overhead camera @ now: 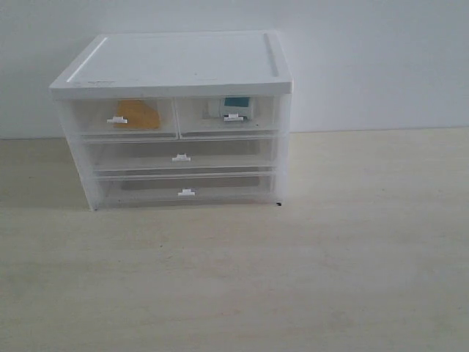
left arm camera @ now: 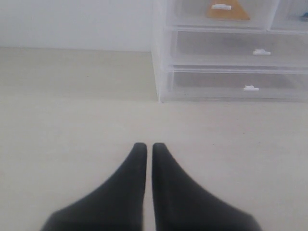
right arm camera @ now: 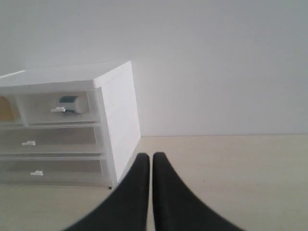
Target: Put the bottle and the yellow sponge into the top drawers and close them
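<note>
A white cabinet (overhead camera: 176, 62) stands on the table with both top drawers pushed in. The yellow sponge (overhead camera: 139, 115) lies inside the top left drawer (overhead camera: 91, 117), seen through its clear front. Inside the top right drawer (overhead camera: 194, 116) lies the bottle (overhead camera: 236, 108), its teal label showing. In the left wrist view the sponge (left arm camera: 240, 13) shows at the frame's edge, and my left gripper (left arm camera: 146, 145) is shut and empty over bare table, well short of the cabinet. My right gripper (right arm camera: 148, 156) is also shut and empty, off the cabinet's right corner; the bottle (right arm camera: 72, 103) shows behind its drawer front. Neither gripper appears in the exterior view.
Two full-width clear drawers (overhead camera: 220, 155) sit shut below the top pair, each with a small white tab handle (overhead camera: 186, 193). A pale wall (overhead camera: 366, 59) rises behind the light wooden table (overhead camera: 293, 279).
</note>
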Action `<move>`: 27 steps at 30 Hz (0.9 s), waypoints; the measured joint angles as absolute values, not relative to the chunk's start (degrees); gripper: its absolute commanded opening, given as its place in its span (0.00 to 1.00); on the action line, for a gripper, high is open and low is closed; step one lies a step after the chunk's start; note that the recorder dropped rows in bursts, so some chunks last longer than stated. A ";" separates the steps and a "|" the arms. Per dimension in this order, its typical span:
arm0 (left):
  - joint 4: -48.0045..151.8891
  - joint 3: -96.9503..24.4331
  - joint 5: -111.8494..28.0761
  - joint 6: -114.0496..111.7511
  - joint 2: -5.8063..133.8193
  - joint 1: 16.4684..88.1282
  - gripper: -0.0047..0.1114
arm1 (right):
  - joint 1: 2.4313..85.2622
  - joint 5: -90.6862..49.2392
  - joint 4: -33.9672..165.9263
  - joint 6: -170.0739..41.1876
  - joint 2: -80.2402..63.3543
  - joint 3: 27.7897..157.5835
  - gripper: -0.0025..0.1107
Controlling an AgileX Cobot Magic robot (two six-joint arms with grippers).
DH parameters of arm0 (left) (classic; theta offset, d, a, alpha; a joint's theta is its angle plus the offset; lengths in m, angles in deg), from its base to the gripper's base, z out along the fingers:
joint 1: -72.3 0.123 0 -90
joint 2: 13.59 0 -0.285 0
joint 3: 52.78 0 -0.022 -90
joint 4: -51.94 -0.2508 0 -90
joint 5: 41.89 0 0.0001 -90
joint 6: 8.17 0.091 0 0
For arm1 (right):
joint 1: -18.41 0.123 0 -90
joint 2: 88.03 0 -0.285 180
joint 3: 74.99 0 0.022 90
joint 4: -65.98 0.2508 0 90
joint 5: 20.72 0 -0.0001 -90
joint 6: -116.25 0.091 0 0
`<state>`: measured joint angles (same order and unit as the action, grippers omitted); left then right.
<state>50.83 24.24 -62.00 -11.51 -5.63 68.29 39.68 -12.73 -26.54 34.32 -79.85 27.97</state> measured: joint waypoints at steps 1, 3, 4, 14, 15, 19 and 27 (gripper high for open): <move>50.83 24.24 -62.00 -11.51 -5.63 68.29 0.07 | 39.68 -12.73 -26.51 34.42 -79.85 27.87 0.02; 50.83 24.24 -62.00 -11.51 -5.63 68.29 0.07 | 39.68 -12.73 -26.41 34.83 -79.85 27.79 0.02; 50.83 24.24 -62.00 -11.51 -5.63 68.29 0.07 | 39.68 -12.73 -26.41 34.95 -79.85 27.77 0.02; 50.83 24.24 -62.00 -11.51 -5.63 68.29 0.07 | 39.68 -26.04 -25.97 37.09 -79.89 33.92 0.02; 50.83 24.24 -62.00 -11.51 -5.63 68.29 0.07 | 39.68 -28.01 -25.97 37.21 -79.89 34.03 0.02; 50.83 24.24 -62.00 -11.51 -5.63 68.29 0.07 | 39.68 -28.94 -22.21 35.03 -79.89 34.03 0.02; 50.83 24.24 -62.00 -11.51 -5.63 68.29 0.07 | 39.68 -25.61 22.87 -7.45 -79.89 34.03 0.02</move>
